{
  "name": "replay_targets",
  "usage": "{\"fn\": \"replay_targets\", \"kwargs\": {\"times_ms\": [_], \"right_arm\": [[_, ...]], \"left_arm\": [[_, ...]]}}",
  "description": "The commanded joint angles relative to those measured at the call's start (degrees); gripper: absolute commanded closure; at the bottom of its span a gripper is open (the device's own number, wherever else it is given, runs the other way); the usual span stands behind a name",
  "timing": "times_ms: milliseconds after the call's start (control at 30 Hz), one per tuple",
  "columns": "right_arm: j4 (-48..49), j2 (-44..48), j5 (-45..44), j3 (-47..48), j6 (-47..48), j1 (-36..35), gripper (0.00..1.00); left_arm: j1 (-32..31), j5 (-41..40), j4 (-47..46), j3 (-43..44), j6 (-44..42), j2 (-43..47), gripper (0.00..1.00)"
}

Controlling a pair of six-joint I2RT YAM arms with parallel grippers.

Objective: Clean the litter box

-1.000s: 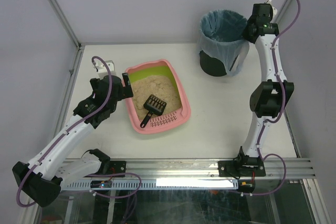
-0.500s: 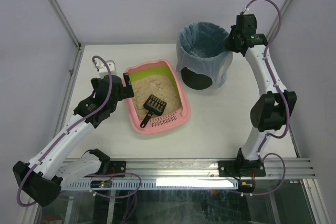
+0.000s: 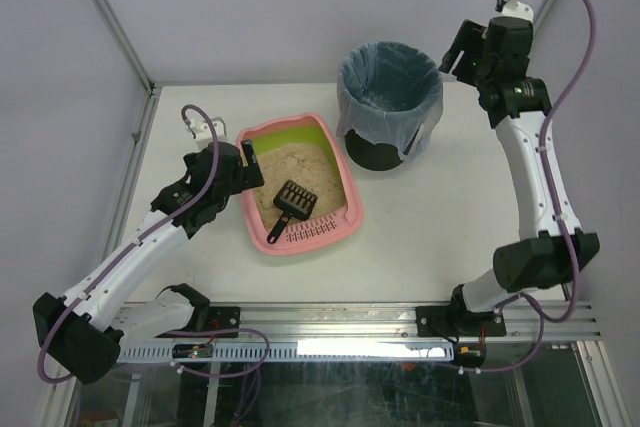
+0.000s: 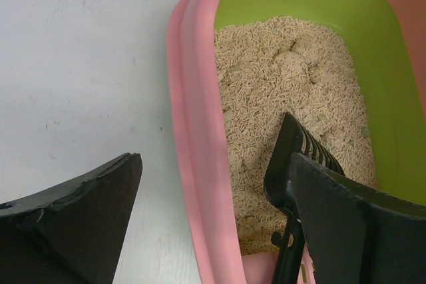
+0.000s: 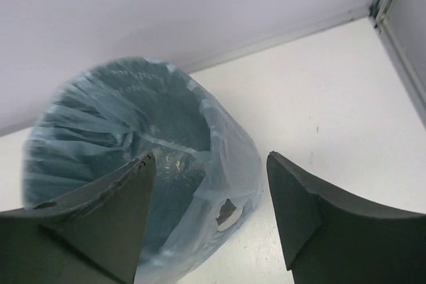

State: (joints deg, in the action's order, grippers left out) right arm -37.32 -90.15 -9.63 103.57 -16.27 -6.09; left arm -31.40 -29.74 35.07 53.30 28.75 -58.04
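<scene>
Litter box (image 3: 315, 233), centre-left, scoop (image 3: 291, 201) lying inside; left gripper (image 4: 213, 164) spread wide astride its left rim, right gripper (image 5: 210, 164) apart, empty, by the bin (image 3: 390, 87) upper right: risk, left jaws closing on rim, tipping litter (image 4: 279, 78) out.

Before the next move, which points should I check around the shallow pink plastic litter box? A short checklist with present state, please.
1. Left gripper open: ok.
2. Right gripper open, holding nothing: ok.
3. Small black slotted scoop lying on the litter inside the litter box: ok.
4. Round black bin with blue bag upright, mouth uncovered: ok.
5. Waste left in the litter: cannot tell.
</scene>
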Motion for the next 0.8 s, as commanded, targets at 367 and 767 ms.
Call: {"fn": "replay_targets", "kwargs": {"times_ms": [367, 767], "right_arm": [[9.42, 27.85, 5.08, -22.0, -3.54, -1.02, 0.58], [6.82, 35.03, 7.07, -28.25, -2.34, -5.09, 0.7]], "left_arm": [[0.64, 2.81, -1.75, -1.78, 5.27, -10.65, 0.37], [-2.87, 5.62, -5.05, -3.7, 6.25, -12.14, 0.59]]}}
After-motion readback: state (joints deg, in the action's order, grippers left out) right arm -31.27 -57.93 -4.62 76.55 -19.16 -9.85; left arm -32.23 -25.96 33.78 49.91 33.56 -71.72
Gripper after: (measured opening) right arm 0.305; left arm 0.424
